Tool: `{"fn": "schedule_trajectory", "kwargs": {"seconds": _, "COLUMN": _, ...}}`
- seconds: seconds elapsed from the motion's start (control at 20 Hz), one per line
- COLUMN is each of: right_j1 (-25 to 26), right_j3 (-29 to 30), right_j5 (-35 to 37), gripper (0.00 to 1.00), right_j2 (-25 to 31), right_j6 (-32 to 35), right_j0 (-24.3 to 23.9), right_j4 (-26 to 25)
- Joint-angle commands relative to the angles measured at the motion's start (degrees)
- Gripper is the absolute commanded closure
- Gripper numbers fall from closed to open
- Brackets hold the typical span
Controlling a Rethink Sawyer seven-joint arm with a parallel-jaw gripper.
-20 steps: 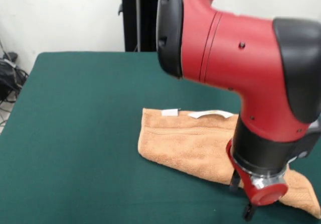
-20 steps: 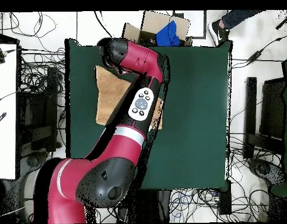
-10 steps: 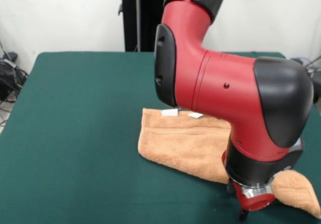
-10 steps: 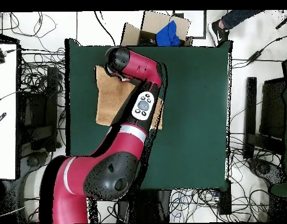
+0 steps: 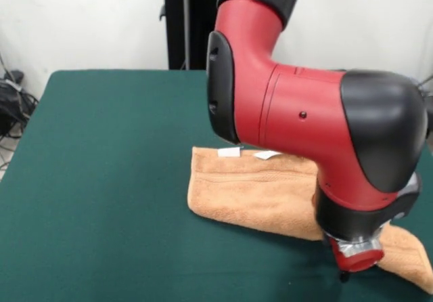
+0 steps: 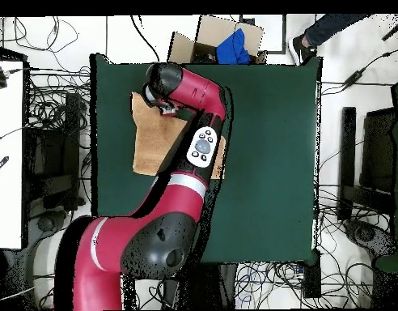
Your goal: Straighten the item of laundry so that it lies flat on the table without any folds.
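The item of laundry (image 5: 250, 193) is an orange-tan towel lying on the green table (image 5: 101, 146), with folds along its left and near edges and small white tags at its far edge. Its right corner trails off toward the picture's lower right. My gripper (image 5: 345, 275) hangs under the red wrist, low over the towel's near right part, and only its dark tip shows. In the overhead view the towel (image 6: 150, 146) lies by the table's (image 6: 267, 162) left edge, and the arm covers its right side and hides part of the gripper.
A cardboard box with a blue cloth (image 6: 222, 40) stands beyond the table's top edge. A person's shoe (image 6: 303, 42) shows at the top right. Cables cover the floor around the table, and a white bench (image 6: 4, 162) stands to the left.
The arm has turned and now hides most of the long white tag. The wrist has shifted slightly right in the front view. The towel lies as before.
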Motion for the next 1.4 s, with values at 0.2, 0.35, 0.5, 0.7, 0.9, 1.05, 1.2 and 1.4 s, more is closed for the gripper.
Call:
{"fn": "schedule_trajectory", "kwargs": {"seconds": 0.2, "right_j1": -4.5, "right_j3": 8.3, "right_j5": 5.9, "gripper": 0.00, "right_j2": 6.1, "right_j6": 8.7, "right_j0": 2.5, "right_j4": -1.8}}
{"fn": "schedule_trajectory", "kwargs": {"seconds": 0.35, "right_j1": -3.3, "right_j3": 5.4, "right_j5": 6.7, "gripper": 0.00, "right_j2": 5.4, "right_j6": 9.2, "right_j0": 1.7, "right_j4": -2.1}}
{"fn": "schedule_trajectory", "kwargs": {"seconds": 0.5, "right_j1": -2.9, "right_j3": 3.6, "right_j5": 8.6, "gripper": 0.00, "right_j2": 5.1, "right_j6": 9.9, "right_j0": 1.2, "right_j4": -2.1}}
{"fn": "schedule_trajectory", "kwargs": {"seconds": 0.7, "right_j1": -2.1, "right_j3": 1.6, "right_j5": 11.2, "gripper": 0.00, "right_j2": 5.2, "right_j6": 9.9, "right_j0": 0.5, "right_j4": -2.0}}
{"fn": "schedule_trajectory", "kwargs": {"seconds": 0.9, "right_j1": -1.2, "right_j3": 1.3, "right_j5": 11.3, "gripper": 0.00, "right_j2": 5.4, "right_j6": 8.5, "right_j0": -0.2, "right_j4": -2.4}}
{"fn": "schedule_trajectory", "kwargs": {"seconds": 1.05, "right_j1": -0.7, "right_j3": -0.3, "right_j5": 14.5, "gripper": 0.00, "right_j2": 5.1, "right_j6": 8.3, "right_j0": -1.0, "right_j4": -2.6}}
{"fn": "schedule_trajectory", "kwargs": {"seconds": 1.2, "right_j1": 0.2, "right_j3": -2.9, "right_j5": 21.1, "gripper": 0.00, "right_j2": 5.3, "right_j6": 8.6, "right_j0": -2.3, "right_j4": -2.3}}
{"fn": "schedule_trajectory", "kwargs": {"seconds": 1.4, "right_j1": 1.6, "right_j3": -3.0, "right_j5": 20.9, "gripper": 0.00, "right_j2": 4.6, "right_j6": 7.9, "right_j0": -2.9, "right_j4": -3.1}}
